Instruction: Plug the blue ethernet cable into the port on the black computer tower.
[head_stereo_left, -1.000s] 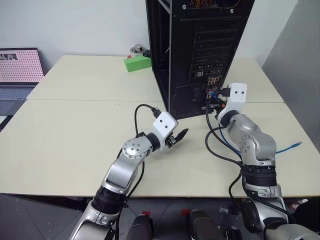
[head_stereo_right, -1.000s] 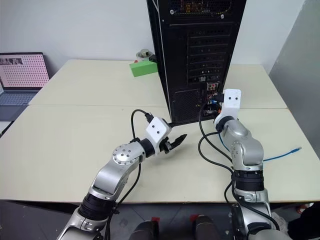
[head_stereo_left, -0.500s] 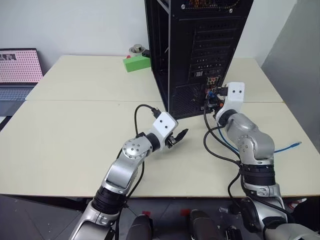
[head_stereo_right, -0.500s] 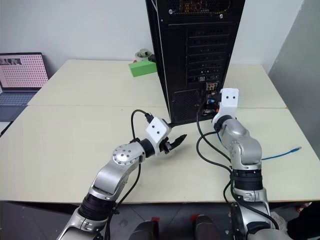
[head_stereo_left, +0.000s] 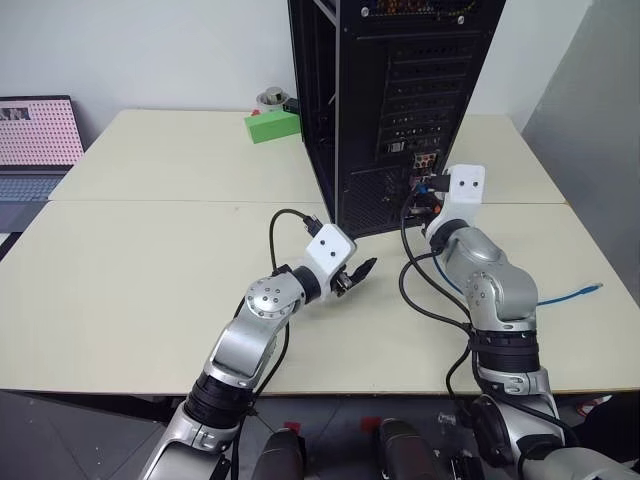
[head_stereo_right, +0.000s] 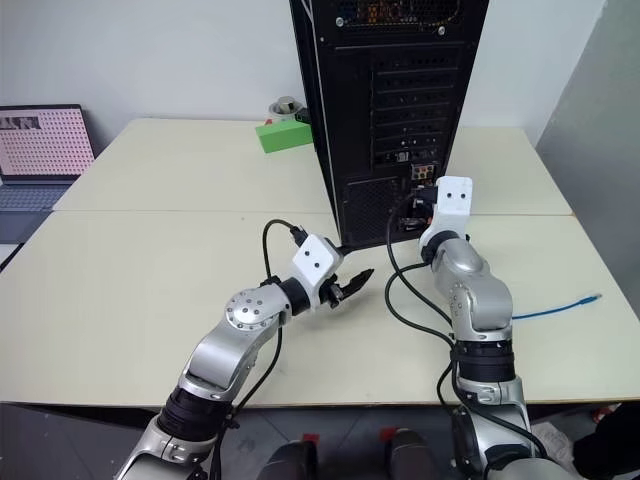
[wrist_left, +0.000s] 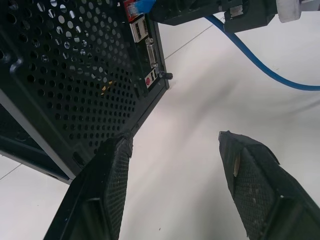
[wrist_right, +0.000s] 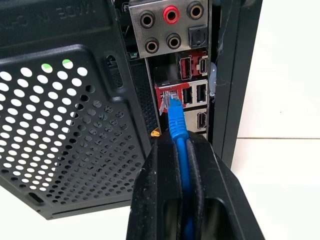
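Nearest the robot, the left arm bends up from the table's (head_stereo_left: 130, 300) front edge, its forearm reaching forward and to the right. The left claw (head_stereo_left: 357, 273) hangs level just above the table, short of the tower's bottom corner. Its two black fingers (wrist_left: 112, 185) stand well apart with nothing between them.

The right arm rises on the right side, elbow bent, with its white wrist block lifted toward the back of the black computer tower (head_stereo_left: 400, 90). Black cords loop from this arm down onto the table. The right claw (wrist_right: 179, 145) points level and straight at the rear panel, its fingers pinched tight on the blue ethernet cable (wrist_right: 176, 125). The cable's clear plug sticks out just beyond the fingertips. The plug tip sits at the mouth of the port (wrist_right: 167, 100), in the red-framed block under the round audio jacks. Whether it is fully seated I cannot tell.

The rest of the blue cable trails back past the right arm and lies across the table to its right edge, where the other plug end rests.

Farther back, beside the tower, a green block (head_stereo_left: 272, 125) sits on the table. A laptop (head_stereo_left: 38, 140) stands at the far left.
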